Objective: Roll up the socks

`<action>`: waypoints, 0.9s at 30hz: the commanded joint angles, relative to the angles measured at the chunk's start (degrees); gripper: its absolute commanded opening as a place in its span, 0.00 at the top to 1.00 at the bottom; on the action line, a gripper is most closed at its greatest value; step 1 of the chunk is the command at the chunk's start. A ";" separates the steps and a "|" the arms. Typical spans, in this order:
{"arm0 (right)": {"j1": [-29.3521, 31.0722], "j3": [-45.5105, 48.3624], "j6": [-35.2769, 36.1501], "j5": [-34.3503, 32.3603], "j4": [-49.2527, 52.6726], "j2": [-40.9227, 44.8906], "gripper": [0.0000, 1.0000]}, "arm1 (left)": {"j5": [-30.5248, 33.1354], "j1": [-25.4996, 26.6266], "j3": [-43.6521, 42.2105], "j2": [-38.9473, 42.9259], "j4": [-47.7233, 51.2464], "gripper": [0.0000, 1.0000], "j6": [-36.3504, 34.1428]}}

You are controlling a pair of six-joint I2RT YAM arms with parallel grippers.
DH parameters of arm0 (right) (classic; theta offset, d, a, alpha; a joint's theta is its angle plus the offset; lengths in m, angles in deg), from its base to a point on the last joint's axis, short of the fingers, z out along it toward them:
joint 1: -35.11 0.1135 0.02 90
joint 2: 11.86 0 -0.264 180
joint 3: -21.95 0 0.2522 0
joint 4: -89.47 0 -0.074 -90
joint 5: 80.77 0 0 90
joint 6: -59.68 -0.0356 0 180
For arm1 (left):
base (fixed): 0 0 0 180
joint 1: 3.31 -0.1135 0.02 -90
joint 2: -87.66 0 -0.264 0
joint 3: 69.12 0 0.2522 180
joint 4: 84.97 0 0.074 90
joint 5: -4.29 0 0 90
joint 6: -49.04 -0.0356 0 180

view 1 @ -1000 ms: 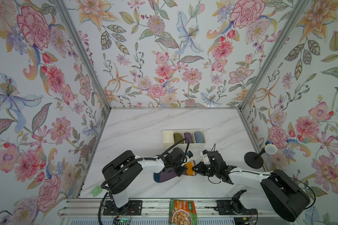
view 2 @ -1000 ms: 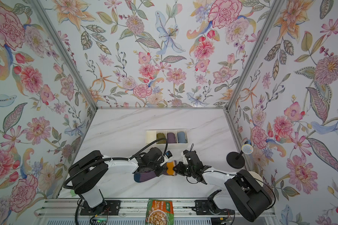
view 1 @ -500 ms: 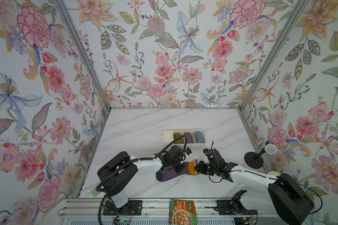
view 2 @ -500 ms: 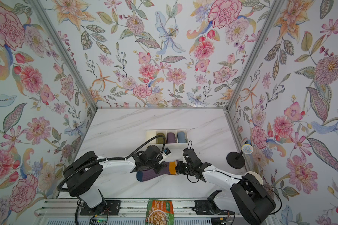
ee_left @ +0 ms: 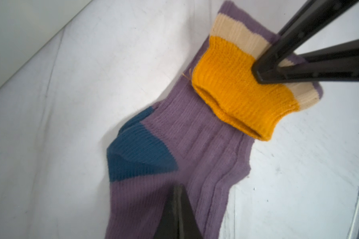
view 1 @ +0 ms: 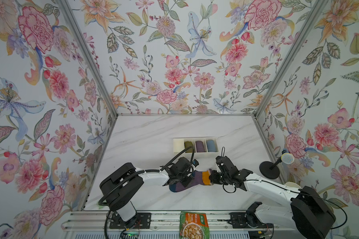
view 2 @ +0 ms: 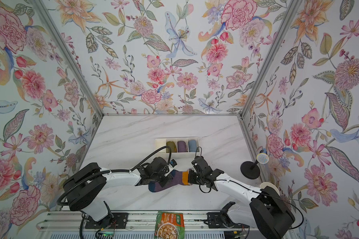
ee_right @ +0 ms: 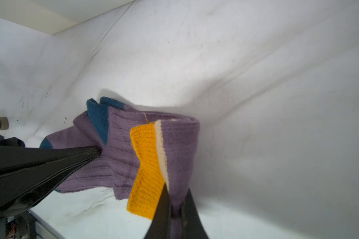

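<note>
Right wrist view has the right gripper [ee_right: 175,198], jaws clamped on the folded cuff [ee_right: 145,165] of the socks [ee_right: 120,144] on the worktop [ee_right: 257,103], left gripper [ee_right: 96,152] jaws resting shut on them midway: best rolled tightly, without slack.

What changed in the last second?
The right hand, shut on the cuff, drew it slightly rightward. The left hand, shut with its tip on the socks, eased a little leftward as the socks slid rightward under it. Nothing was taken hold of or let go. The tray, microphone and packet are unmoved.
</note>
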 commanded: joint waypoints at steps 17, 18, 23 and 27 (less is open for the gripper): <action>6.54 -11.33 2.92 -17.46 17.26 -7.69 0.99 | -1.15 -4.50 -3.37 13.88 1.65 1.00 1.86; 6.90 -11.67 2.83 -18.29 17.65 -7.94 0.99 | -1.15 -4.87 -3.85 14.46 1.58 1.00 1.96; 8.73 -13.62 2.62 -21.77 20.05 -8.91 0.99 | -1.05 -6.30 -5.59 16.44 1.53 1.00 2.20; 10.25 -15.49 2.50 -23.93 21.65 -10.88 0.99 | -1.20 -7.33 -6.62 17.12 1.40 1.00 2.21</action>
